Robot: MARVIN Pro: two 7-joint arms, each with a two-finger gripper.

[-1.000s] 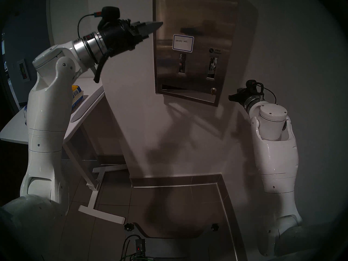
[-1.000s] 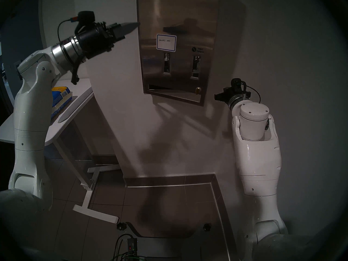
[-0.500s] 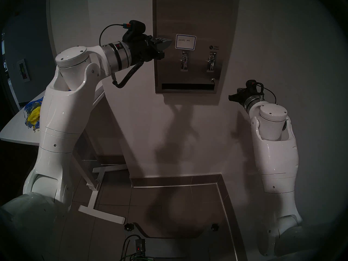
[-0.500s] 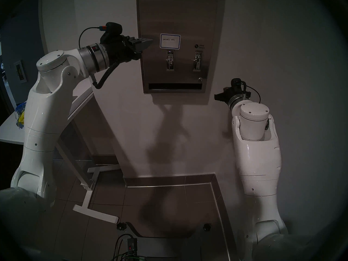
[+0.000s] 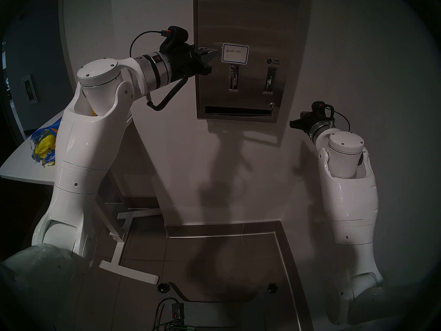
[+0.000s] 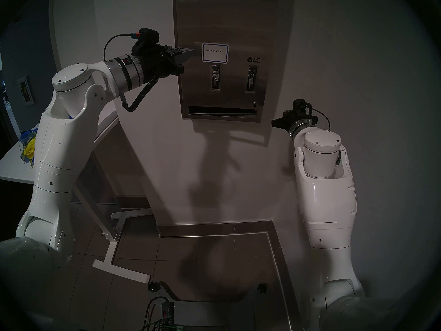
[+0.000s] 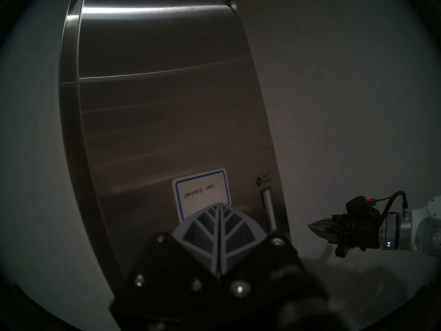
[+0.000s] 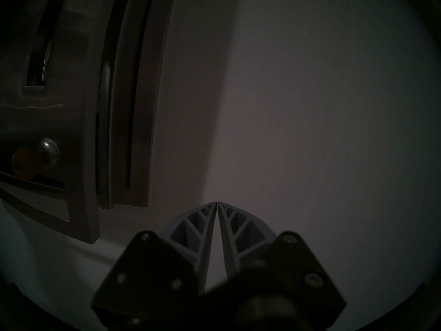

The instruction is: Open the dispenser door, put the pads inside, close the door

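Note:
The brushed-steel dispenser door (image 5: 238, 24) (image 6: 226, 20) (image 7: 155, 108) hangs on the wall, its right side a little off the cabinet; the right wrist view shows that gap beside the door (image 8: 71, 108). My left gripper (image 5: 216, 51) (image 6: 192, 50) (image 7: 218, 204) is shut and empty, its tips at the door's face just left of the blue-bordered label (image 5: 235, 54); whether they touch I cannot tell. My right gripper (image 5: 292, 125) (image 6: 274, 122) (image 8: 217, 202) is shut and empty, low to the right of the door. Yellow pads (image 5: 44, 145) lie in a torn blue bag on the left table.
A key (image 8: 23, 164) sits in the lock (image 5: 271, 105) above the wide bottom slot. The white table (image 5: 14, 170) stands at my left behind the left arm, its foot (image 5: 128, 273) on the tiled floor. Cables (image 5: 167, 321) lie at the bottom.
The door swung from well ajar to flat against the cabinet, then came slightly off again on the right. My left gripper moved right and down to beside the label. The right arm stayed still.

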